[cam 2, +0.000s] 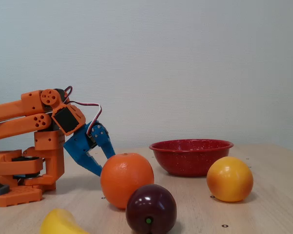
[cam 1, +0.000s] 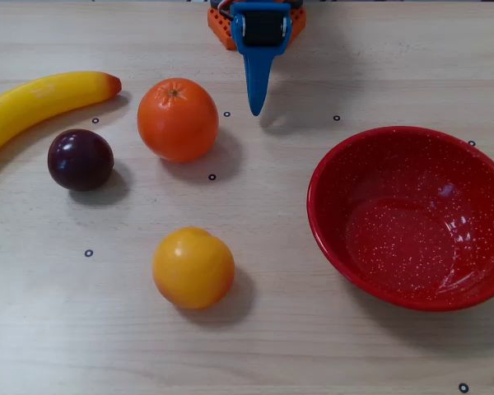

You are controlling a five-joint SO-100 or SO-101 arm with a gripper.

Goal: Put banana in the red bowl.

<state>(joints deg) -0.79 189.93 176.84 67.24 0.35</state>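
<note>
Landmark: the red bowl point(cam 1: 412, 218). In the overhead view it sits on the pale wood counter point(cam 1: 280, 346) at the right, open side up, nothing inside it; in the fixed view point(cam 2: 191, 156) it stands behind the fruits, right of centre.

The banana point(cam 1: 37, 105) lies far left of the bowl in the overhead view, at the upper left, orange-red tip pointing toward the bowl, other end cut off by the frame edge. Fixed view shows only a yellow end of it point(cam 2: 61, 222) at the bottom edge.

Between banana and bowl: an orange point(cam 1: 178, 119) just beside the banana tip, a dark purple plum point(cam 1: 81, 159) below the banana, a yellow-orange round fruit point(cam 1: 193, 267) lower down, nearer the bowl than the plum. None touch each other in the overhead view.

The blue tool point(cam 1: 255, 103) is up-left of the bowl, well apart from it and from the banana, tip pointing down at the counter close to the orange. Fingers look pressed together, clenched on nothing. In the fixed view the tool point(cam 2: 100, 170) is partly hidden behind the orange; orange arm point(cam 2: 29, 117) folded low at the left.
</note>
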